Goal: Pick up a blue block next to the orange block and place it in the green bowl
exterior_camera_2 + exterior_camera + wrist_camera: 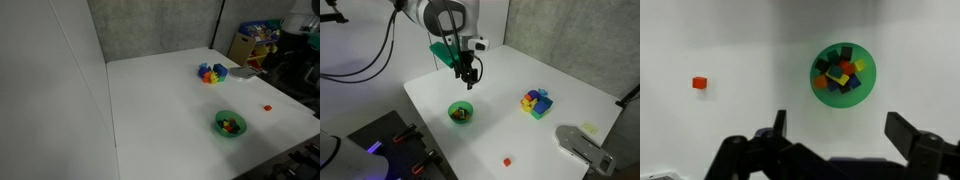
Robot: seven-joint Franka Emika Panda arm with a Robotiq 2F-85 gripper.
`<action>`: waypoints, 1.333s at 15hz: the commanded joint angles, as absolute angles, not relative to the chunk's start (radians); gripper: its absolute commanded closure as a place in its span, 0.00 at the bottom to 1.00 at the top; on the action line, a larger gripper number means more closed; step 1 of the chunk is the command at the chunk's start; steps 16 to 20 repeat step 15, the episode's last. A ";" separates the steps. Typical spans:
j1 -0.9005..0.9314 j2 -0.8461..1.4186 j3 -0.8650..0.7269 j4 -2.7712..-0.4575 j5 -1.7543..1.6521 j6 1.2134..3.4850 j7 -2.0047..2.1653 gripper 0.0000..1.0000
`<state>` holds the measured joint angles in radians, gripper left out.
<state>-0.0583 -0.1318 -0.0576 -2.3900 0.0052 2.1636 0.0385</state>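
Note:
The green bowl (461,112) sits on the white table and holds several coloured blocks; it also shows in an exterior view (230,124) and in the wrist view (843,75). A cluster of coloured blocks (535,101), with blue, yellow, red and green pieces, lies to one side of it and shows in both exterior views (211,73). My gripper (469,76) hangs above the table near the bowl. In the wrist view its fingers (839,131) are spread wide with nothing between them. An orange block can be made out in the cluster.
A small red block (506,160) lies alone near the table's edge, also in the wrist view (700,83) and an exterior view (267,106). A grey device (583,145) sits at a table corner. Clutter (255,42) stands beyond the table.

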 commanded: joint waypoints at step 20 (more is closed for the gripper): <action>-0.072 -0.441 -0.055 -2.463 -0.044 1.918 0.048 0.00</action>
